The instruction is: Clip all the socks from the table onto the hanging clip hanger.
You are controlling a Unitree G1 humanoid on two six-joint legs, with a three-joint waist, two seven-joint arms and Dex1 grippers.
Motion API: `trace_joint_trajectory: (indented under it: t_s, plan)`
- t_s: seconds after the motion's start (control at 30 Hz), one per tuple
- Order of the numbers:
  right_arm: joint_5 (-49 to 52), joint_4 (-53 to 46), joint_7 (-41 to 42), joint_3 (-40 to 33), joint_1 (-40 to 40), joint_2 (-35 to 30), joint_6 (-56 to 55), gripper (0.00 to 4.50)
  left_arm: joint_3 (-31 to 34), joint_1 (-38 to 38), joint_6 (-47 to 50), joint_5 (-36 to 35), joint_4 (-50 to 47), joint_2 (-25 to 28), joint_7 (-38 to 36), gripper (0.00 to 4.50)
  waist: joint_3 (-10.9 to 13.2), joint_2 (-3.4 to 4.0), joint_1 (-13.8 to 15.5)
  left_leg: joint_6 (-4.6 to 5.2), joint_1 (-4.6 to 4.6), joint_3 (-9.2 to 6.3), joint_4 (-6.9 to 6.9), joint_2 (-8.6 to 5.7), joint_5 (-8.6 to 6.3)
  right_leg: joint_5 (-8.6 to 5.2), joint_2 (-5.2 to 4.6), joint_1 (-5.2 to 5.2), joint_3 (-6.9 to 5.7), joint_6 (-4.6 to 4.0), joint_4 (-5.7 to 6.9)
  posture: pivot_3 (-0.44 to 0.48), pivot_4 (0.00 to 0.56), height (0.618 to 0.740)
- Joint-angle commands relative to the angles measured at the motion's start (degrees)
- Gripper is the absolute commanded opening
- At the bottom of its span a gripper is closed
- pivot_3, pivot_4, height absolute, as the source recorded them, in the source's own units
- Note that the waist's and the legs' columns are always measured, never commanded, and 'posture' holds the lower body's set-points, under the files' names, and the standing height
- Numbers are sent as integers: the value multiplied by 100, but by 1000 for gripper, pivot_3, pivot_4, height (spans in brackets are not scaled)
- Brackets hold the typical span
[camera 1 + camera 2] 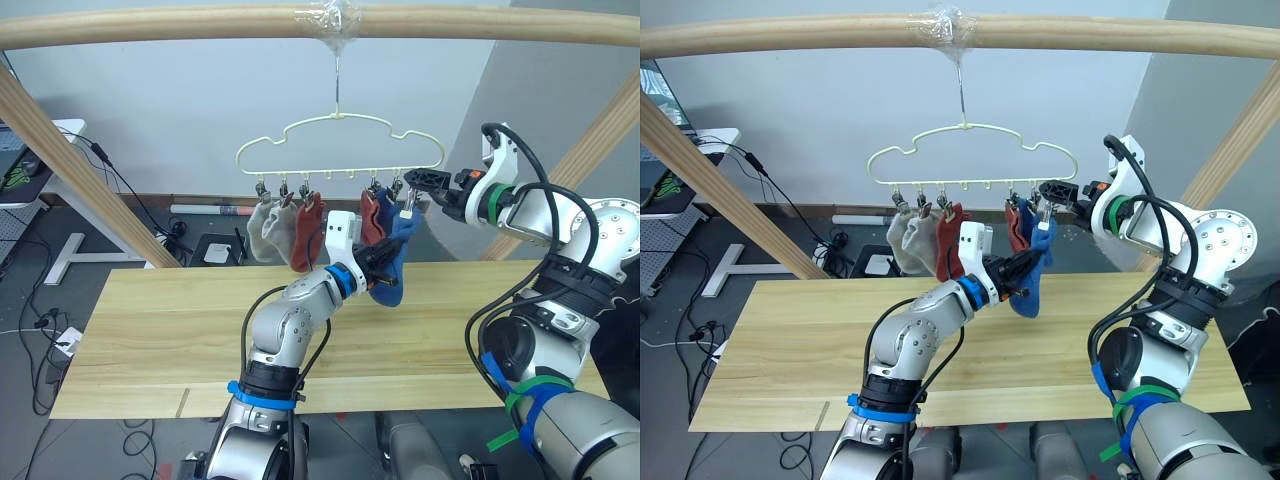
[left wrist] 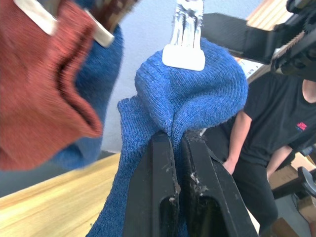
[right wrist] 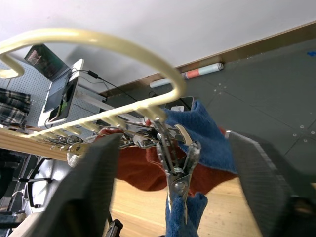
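My left gripper is pinched shut on the last blue sock, holding its cuff up in the end clip of the hanger. My right gripper waits open beside that clip — table bare.

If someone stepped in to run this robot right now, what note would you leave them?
Left pincer: shut on the last blue sock, holding it up under the clip hanger.
Right pincer: open, by the end clip, which appears to grip that sock's top edge.
Other socks: two grey, two rust red and a second blue already hang from clips.
Table: no socks in sight.
Left to do: check the clip holds, let go with the left pincer, pull both arms back.
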Motion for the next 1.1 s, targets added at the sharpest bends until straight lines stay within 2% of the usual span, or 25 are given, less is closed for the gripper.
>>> trace_joint_trajectory:
  t_s: [0.03, 0.07, 0.17, 0.23, 0.3, 0.37, 0.43, 0.57, 0.6, 0.7, 0.77, 0.87, 0.9, 0.97, 1.1]
  plan:
    - [164, -195, 323, 259, -176, -477, 44, 4451, -42, -178, 97, -201, -17, -186, -50, 0, 1, 2, 6, 0, -3, 0, 0, 0, 0, 0, 0, -1, 0, 0, -1, 8, 229, 740]
    - [145, -321, 582, 560, -83, -745, -30, 4451, -65, -205, 96, -212, 37, -198, -94, 0, 1, 2, 2, 0, -4, 0, 1, -1, 0, 0, 0, -2, 0, 0, -3, 2, 225, 740]
    - [-160, -965, 1649, 2000, 558, -1864, -890, 4500, -91, -255, 99, -309, 182, -274, -225, 769, 2, 4, 1, 0, -5, 0, 0, -1, 0, -2, 0, -3, -1, 2, -8, -3, 224, 740]
    - [-374, -1226, 2177, 2628, 870, -2368, -1442, 4500, -64, -260, 126, -373, 229, -325, -257, 1326, 4, 1, -6, -1, -6, 3, -1, -3, -2, -7, -2, -3, 1, 10, -13, -3, 224, 740]
    - [-463, -1311, 2384, 2817, 1057, -2521, -1698, 4500, -44, -269, 95, -370, 333, -334, -317, 1963, 4, 1, -64, -2, -6, 9, -1, -3, -2, -8, -2, -3, 6, 15, -17, -20, 213, 740]
    - [-282, -1443, 2339, 2525, 1230, -2318, -1659, 4500, -146, -114, 5, -291, 587, -207, -563, 2573, 4, 1, -127, -2, -3, 15, 0, -3, -3, -8, -2, -4, 13, 16, -15, -22, 212, 740]
    - [-402, -1771, 2592, 2665, 1593, -2539, -1978, 4500, -177, 105, -6, -255, 697, -45, -744, 3167, 3, 1, -138, -2, 1, 16, 1, -1, -2, -8, 0, -6, 14, 16, -7, -22, 212, 740]
    - [-313, -2019, 2722, 2504, 2085, -2567, -2091, 4500, -217, 499, 61, -188, 483, 564, -1019, 4324, 3, 2, -162, -2, 1, 16, 0, 0, -2, -8, 1, -7, 16, 16, -5, -11, 206, 740]
    - [-368, -2053, 2786, 2527, 2219, -2624, -2190, 4500, -224, 577, 49, -120, 407, 760, -1031, 4451, 3, 1, -157, -2, 1, 17, 1, 0, -2, -7, 1, -10, 18, 16, -3, -11, 206, 740]
    - [-752, -2197, 3135, 2871, 2618, -3021, -2741, 4500, -220, 723, 79, 2, 197, 1205, -1051, 4451, 3, 1, -117, -2, 0, 17, 4, 0, -1, -4, 0, -9, 18, 20, -1, -11, 206, 740]
    - [-854, -2194, 3379, 2978, 2908, -3149, -3046, 4500, -70, 848, -11, 58, -230, 1832, -1298, 4451, 3, 0, -104, -3, 0, 17, 5, 0, -1, -4, 0, -8, 18, 20, -5, 22, 201, 740]
    - [-1396, -2095, 4040, 3212, 3521, -3564, -4178, 4500, 520, 1096, -37, -28, -1073, 3189, -1859, 4451, 4, -2, -110, -3, -1, 17, -2, 3, -2, -5, 1, -15, 17, 19, -4, 38, 200, 740]
    - [-1589, -2042, 4428, 3255, 3799, -3727, -4747, 4500, 714, 1253, -200, 170, -1301, 3868, -2102, 4451, 6, -5, -114, -3, -3, 19, -6, 4, -1, -7, 2, -24, 18, 16, 1, 54, 198, 740]
    - [-1739, -1919, 5047, 3222, 4160, -3888, -5569, 4500, 1049, 1504, -464, 354, -1461, 4812, -2461, 4451, 7, -6, -125, -3, -4, 24, -18, 15, -2, -12, 11, -39, 20, 8, 2, 78, 199, 740]
    - [-1623, -1633, 5800, 2975, 4361, -3908, -6352, 4500, 1731, 1777, -496, 197, -1173, 5826, -3051, 4451, 7, -7, -59, -3, -4, 47, -14, 9, -2, -21, -4, -36, 29, -8, -3, 126, 196, 740]
